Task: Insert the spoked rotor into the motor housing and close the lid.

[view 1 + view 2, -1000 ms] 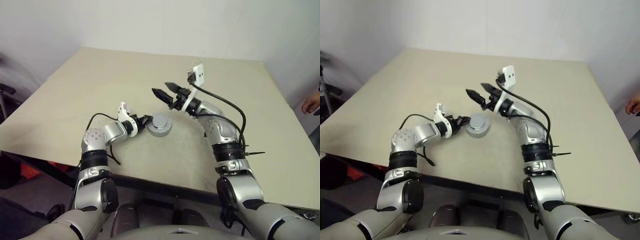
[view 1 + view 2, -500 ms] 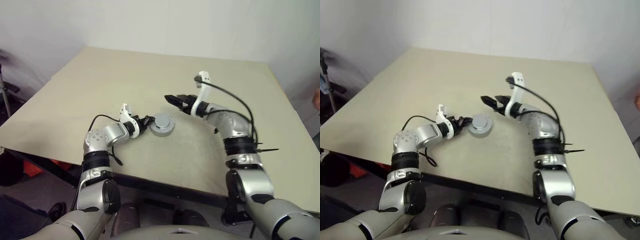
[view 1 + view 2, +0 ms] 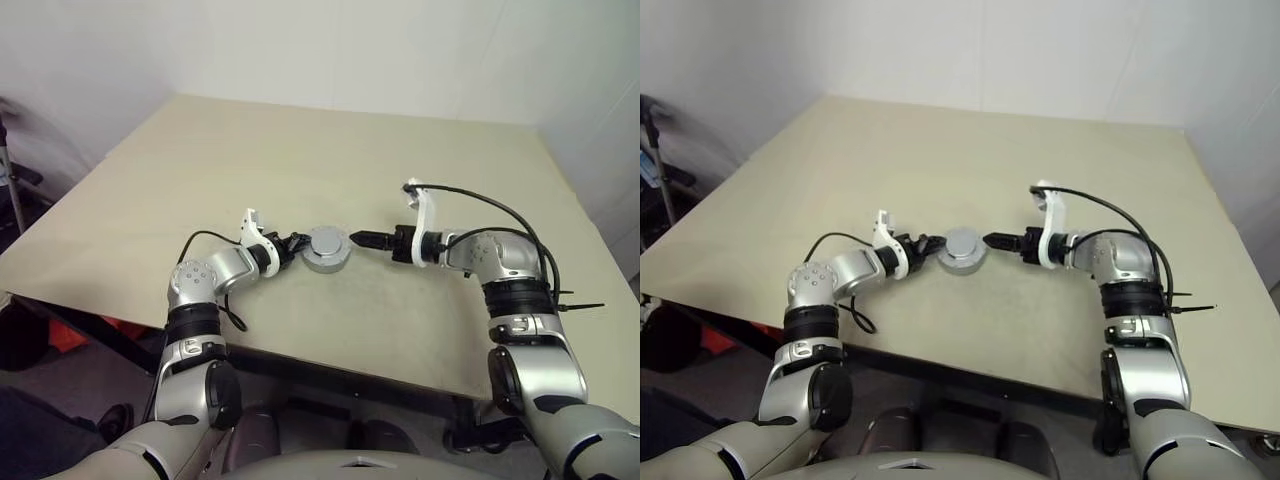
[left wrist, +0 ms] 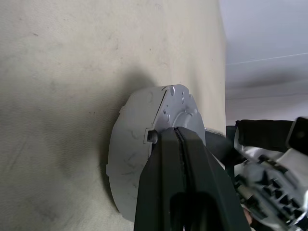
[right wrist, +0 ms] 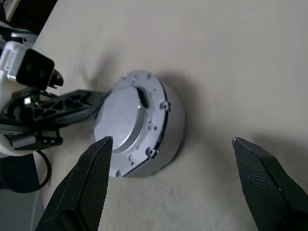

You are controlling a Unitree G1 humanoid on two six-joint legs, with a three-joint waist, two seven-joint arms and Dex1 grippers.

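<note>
Right wrist view: lid [image 5: 126,122] sits on housing [image 5: 171,127]. Right gripper [image 5: 173,185] spread wide, empty, just beside it. Left gripper [image 4: 179,144] pinched closed against lid's opposite edge.

Closed left tool [image 4: 179,139] touches the lid [image 4: 139,144].

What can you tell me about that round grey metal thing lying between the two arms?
It is the motor housing with the lid on: a low, round, matt silvery drum, lying flat on the beige table. The lid has small holes and one dark slot. The shut left pincer rests against its edge; the open right pincer is just beside it.
</note>
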